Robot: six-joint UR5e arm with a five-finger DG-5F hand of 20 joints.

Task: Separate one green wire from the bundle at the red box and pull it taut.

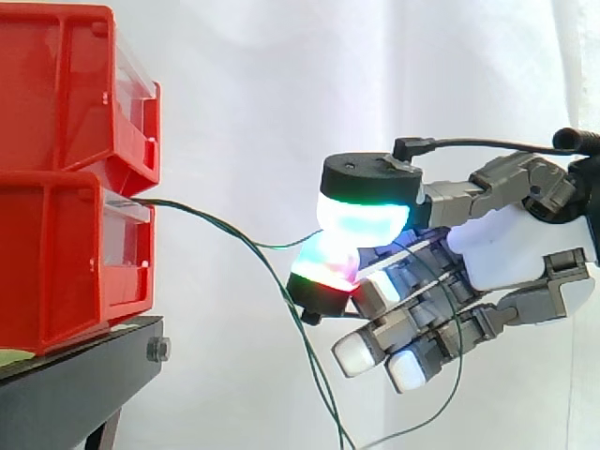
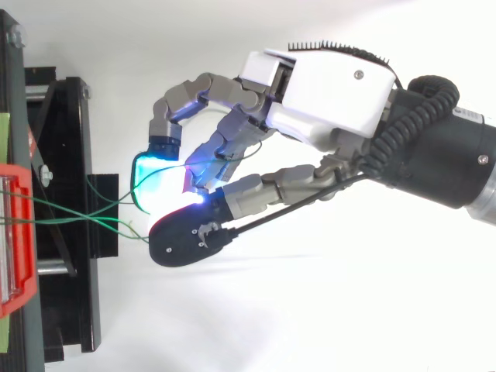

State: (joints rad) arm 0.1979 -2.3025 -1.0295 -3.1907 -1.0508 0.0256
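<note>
Green bundle point(image 2: 70, 219) of thin strands leaves the front of the lower red bin point(image 1: 66, 272), heading toward 3 o'clock. Upper red bin point(image 1: 56, 94) is stacked on it at 12 o'clock. Both sit on a black stand point(image 1: 66, 384), with a white curtain point(image 1: 281, 75) behind.

Hand point(image 1: 511, 248) comes in from 3 o'clock, well apart from the bins. At its 9 o'clock end an upper pad point(image 1: 361, 216), glowing cyan-green, meets a lower pad point(image 1: 323, 267), glowing red-green. The pads are pressed together on one wire point(image 1: 272, 246), pinching it. The other fingers lie half-curled at 5 o'clock of the pinch, their pads white, holding nothing.

Pinched wire runs from the bin front to the pinch in a shallow downward curve, not fully straight. Other strands drop toward 5 o'clock and hang slack below the hand; one loops past the lower fingers. In the top view the strands cross above the stand, between bin and hand, then fan out toward the pads.
</note>
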